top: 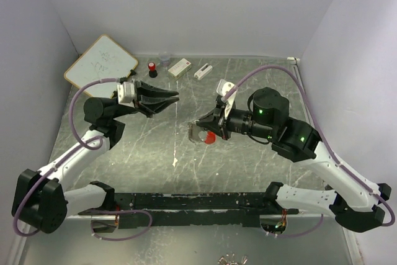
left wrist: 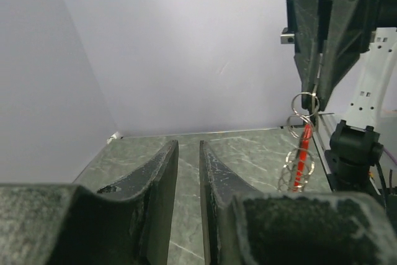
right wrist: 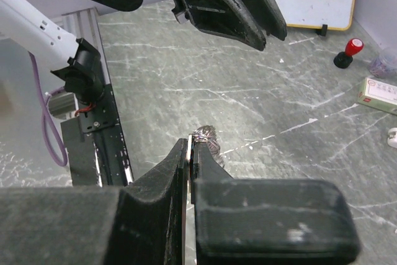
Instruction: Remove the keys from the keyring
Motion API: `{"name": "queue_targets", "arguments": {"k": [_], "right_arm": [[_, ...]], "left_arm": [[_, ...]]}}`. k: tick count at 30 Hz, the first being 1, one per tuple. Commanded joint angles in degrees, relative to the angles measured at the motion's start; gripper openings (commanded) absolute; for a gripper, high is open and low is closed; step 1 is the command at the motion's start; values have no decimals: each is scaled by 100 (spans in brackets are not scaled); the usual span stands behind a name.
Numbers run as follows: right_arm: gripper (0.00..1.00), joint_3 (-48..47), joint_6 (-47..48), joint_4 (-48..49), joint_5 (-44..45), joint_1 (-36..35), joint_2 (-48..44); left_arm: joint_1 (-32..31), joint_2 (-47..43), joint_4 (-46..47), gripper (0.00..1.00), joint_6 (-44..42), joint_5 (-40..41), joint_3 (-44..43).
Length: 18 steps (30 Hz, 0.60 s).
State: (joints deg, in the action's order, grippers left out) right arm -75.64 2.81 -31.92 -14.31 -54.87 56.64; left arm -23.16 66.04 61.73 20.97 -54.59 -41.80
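Near the centre of the top view, over the marbled table, the right gripper holds the keyring.
Its fingers are pressed together on a thin metal ring; in the left wrist view the silvery loops and red clip dangle below them. To its upper left, the left gripper hovers with fingers narrowly parted, gripping nothing and not touching the keyring.

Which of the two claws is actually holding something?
The right gripper: its fingers pinch the keyring, which dangles below. The left gripper has nothing between its fingers.
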Motion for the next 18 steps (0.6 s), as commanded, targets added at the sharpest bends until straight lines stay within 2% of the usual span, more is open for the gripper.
{"name": "queue_targets", "arguments": {"k": [1,3,6,13,18], "right_arm": [[0,-231,-35,47,-208,-29,-101],[0,-220,-26,65,-199,-26,-94],[0,-219,-34,77,-171,-21,-61],[0,-181,-133,93,-200,-24,-190],[0,-113,-150,113,-264,-25,-271]], "left_arm": [[26,-370,-229,32,-306,-332,-294],[22,-551,-742,33,-637,-224,-323],[13,-705,-1037,33,-796,-133,-323],[-54,-602,-870,33,-637,-173,-374],[-198,-543,-1234,34,-923,-272,-481]]}}
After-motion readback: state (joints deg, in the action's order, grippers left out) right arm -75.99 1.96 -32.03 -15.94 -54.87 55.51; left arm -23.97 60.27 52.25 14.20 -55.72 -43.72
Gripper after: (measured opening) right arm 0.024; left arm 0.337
